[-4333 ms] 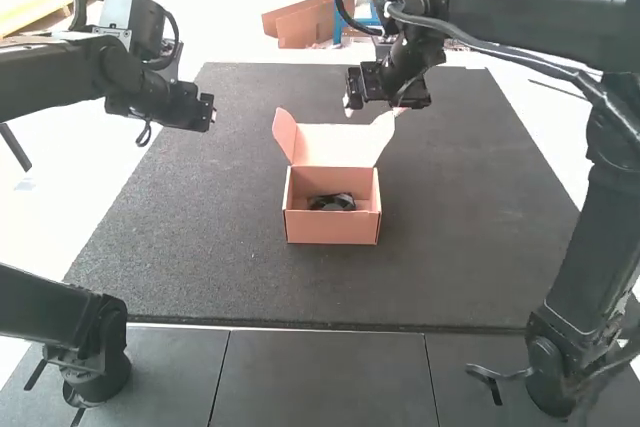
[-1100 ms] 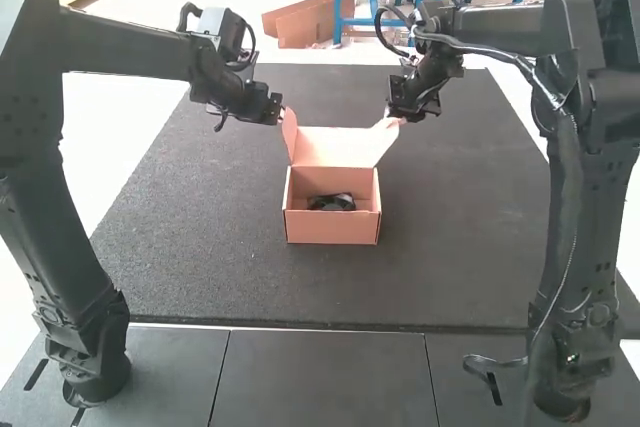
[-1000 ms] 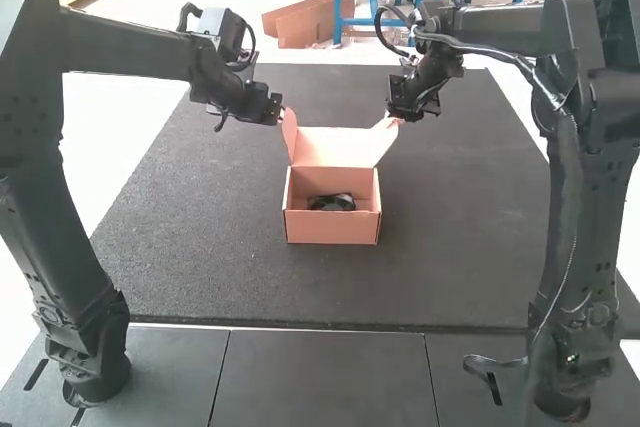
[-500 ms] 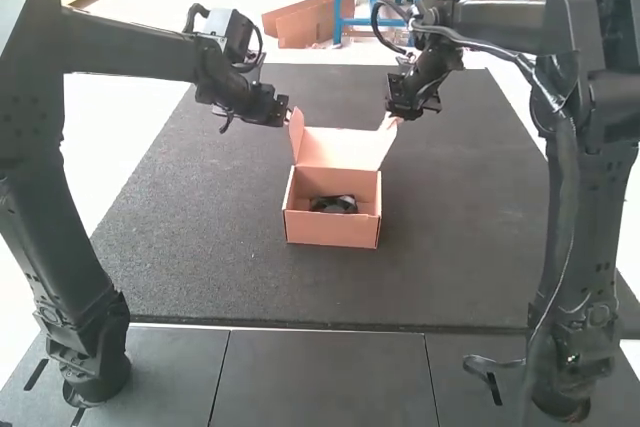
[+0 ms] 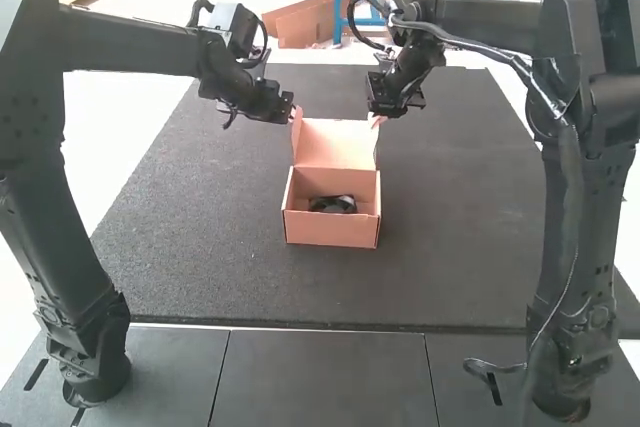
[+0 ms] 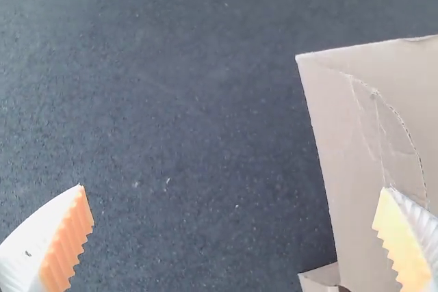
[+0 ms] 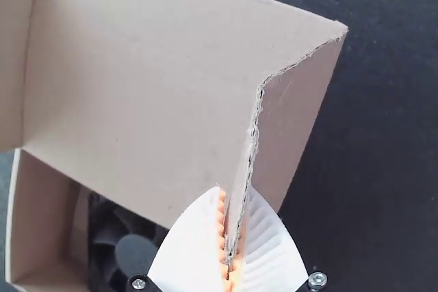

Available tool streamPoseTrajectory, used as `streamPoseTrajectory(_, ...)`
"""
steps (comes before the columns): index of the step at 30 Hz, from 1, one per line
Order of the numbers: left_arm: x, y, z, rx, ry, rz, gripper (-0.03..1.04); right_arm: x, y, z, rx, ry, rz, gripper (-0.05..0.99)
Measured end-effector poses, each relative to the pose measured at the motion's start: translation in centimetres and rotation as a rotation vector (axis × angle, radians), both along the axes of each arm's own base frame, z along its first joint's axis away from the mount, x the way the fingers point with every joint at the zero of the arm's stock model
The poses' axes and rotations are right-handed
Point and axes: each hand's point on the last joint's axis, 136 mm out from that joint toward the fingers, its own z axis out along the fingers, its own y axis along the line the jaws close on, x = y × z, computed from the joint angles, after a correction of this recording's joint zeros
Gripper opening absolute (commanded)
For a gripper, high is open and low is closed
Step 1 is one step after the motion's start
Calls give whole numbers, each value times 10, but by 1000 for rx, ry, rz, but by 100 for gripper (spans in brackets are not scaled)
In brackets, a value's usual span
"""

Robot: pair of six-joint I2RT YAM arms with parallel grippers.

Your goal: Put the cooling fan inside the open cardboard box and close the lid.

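Two grippers flank the raised lid of the cardboard box on the dark mat.

High view: the left gripper hangs at the lid's top left corner, the right gripper at its top right corner. Half a second earlier the right gripper stood farther out to the box's right and the lid's right edge splayed outward. Now that gripper has come in toward the box's middle, and the lid stands squarer and more upright. Four seconds back, the left gripper hung well left of the box. The cooling fan lies on the floor inside the box, as before.

Left wrist view: the left gripper's ribbed fingers are spread wide, grasping nothing. One orange-padded tip sits over the mat and the other overlaps the lid's outer face. Whether it touches cardboard cannot be told. The box below the lid is cut off.

Right wrist view: the right gripper's fingers are clenched on the torn edge of the side flap, which bends back from the lid. Inside the box the fan's dark blades show only in part, the rest hidden behind the fingers.
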Motion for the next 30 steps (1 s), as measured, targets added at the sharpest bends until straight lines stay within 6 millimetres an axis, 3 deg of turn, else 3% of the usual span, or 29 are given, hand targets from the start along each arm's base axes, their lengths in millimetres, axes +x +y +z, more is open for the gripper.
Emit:
streamPoseTrajectory(20, -16, -8, -9, 18, 57, -26, 97, -43, -6, 5, -14, 23, 36, -1)
streamPoseTrajectory(30, -28, -4, 15, 10, 33, -26, 97, -66, 8, -2, -28, 46, 90, -1)
